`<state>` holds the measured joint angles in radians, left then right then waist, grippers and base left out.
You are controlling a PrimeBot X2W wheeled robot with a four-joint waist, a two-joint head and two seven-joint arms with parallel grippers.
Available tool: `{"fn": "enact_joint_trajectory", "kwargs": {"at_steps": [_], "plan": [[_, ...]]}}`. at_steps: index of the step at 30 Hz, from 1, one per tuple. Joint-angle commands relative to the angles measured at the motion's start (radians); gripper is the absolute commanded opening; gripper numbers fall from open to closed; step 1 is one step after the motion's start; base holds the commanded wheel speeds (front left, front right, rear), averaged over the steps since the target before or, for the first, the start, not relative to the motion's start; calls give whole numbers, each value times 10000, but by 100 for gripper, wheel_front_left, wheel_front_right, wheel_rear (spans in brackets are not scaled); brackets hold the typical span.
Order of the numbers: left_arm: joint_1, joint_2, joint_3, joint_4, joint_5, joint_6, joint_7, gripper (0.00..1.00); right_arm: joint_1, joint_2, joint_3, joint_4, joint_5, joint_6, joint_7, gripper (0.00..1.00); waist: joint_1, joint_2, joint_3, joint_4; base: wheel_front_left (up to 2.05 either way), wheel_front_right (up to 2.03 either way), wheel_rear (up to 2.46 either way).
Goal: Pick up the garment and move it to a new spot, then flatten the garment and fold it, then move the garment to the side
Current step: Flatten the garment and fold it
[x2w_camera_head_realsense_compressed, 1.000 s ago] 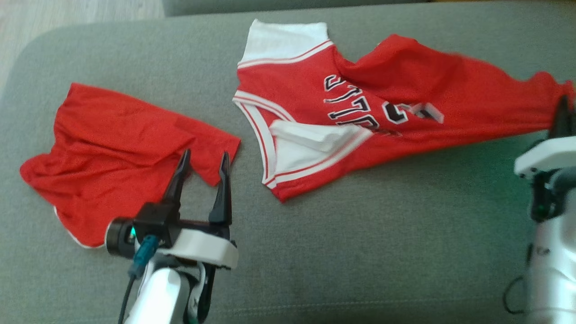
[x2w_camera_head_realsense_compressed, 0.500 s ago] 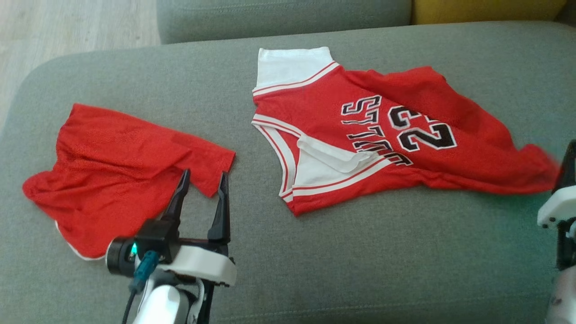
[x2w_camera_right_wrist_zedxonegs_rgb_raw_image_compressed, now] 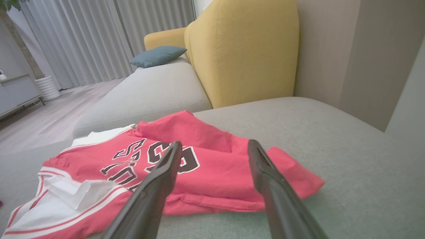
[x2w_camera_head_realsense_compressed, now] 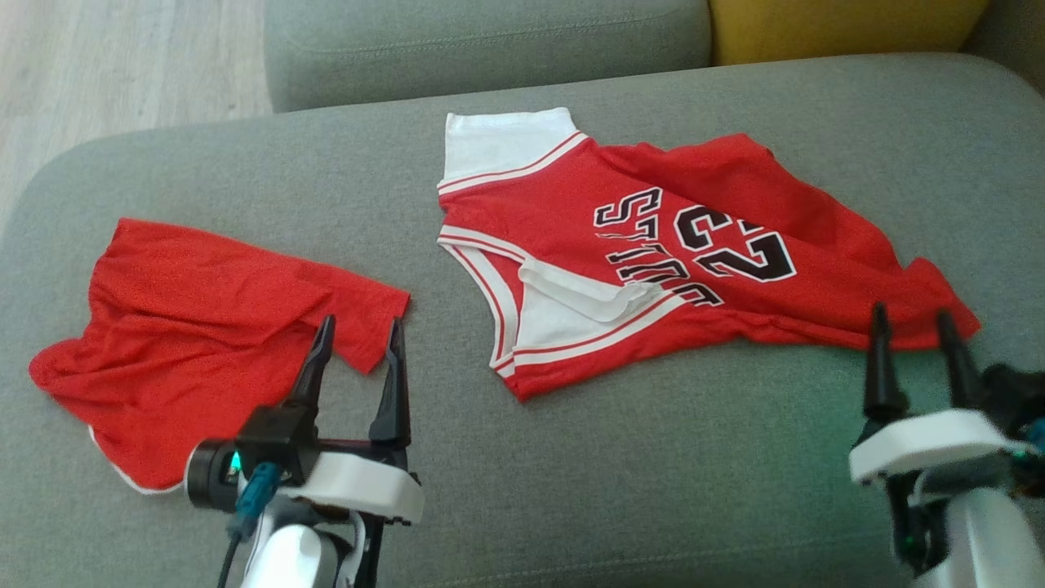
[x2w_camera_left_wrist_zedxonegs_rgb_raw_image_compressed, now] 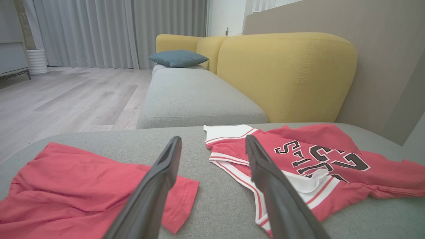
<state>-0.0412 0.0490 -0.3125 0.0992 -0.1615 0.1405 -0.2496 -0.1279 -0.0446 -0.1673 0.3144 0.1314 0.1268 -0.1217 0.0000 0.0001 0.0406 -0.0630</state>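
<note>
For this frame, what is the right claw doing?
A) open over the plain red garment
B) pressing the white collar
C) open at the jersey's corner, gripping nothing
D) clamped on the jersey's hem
C: the right claw stands open at a corner of the jersey, with no cloth pinched between its fingers.

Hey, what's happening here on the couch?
A two-armed robot is working on clothes laid on a grey sofa cushion. Its right claw is open at one end of the red jersey, which lies rumpled, not yet folded. Its left claw is open by the edge of a second plain red garment. Neither holds anything.
</note>
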Motion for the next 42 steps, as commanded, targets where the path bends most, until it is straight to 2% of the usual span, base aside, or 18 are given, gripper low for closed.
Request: {"fn": "enact_joint_trajectory", "kwargs": {"at_steps": [1, 7, 12, 17, 19, 24, 31, 41, 42], "plan": [[-314, 12, 280, -374, -74, 29, -122, 100, -228, -58, 375, -415, 77, 39, -174, 100, 0, -1, 35, 23, 0, 0, 0], [-437, 12, 133, -329, -73, -22, -122, 100, -87, -58, 1093, -763, 213, 39, -397, 100, 0, -1, 194, 372, 0, 0, 0], [-494, 12, 29, -278, -81, -33, -122, 100, -360, -57, 2126, -936, 131, 39, -120, 100, 0, -1, 385, 799, 0, 0, 0], [-603, 12, -106, -224, -125, 4, -122, 100, -821, -57, 2842, -322, -374, 39, 263, 100, 0, -1, 611, 1355, 0, 0, 0], [-655, 12, -160, -191, -126, 6, -122, 100, -1157, -164, 3104, 405, -780, 39, 401, 100, 0, -1, 764, 1656, 0, 0, 0], [-755, 12, -250, -174, -150, 10, -122, 100, -1797, -281, 2700, 1646, -1073, 39, 384, 100, 0, -1, 1021, 2093, 0, 0, 0], [-850, 12, -357, -168, -179, 40, -122, 100, -2440, -300, 2316, 2734, -1647, 39, 323, 100, 0, -1, 1218, 2371, 0, 0, 0], [-943, 12, -440, -166, -220, 124, -122, 100, -2966, -230, 2093, 3816, -2401, 39, 101, 100, 0, -1, 1389, 2426, 0, 0, 0], [-957, 12, -452, -165, -228, 134, -122, 100, -3016, -217, 2098, 3900, -2405, 39, 73, 97, 0, -1, 1405, 2415, 0, 0, 0]]}}
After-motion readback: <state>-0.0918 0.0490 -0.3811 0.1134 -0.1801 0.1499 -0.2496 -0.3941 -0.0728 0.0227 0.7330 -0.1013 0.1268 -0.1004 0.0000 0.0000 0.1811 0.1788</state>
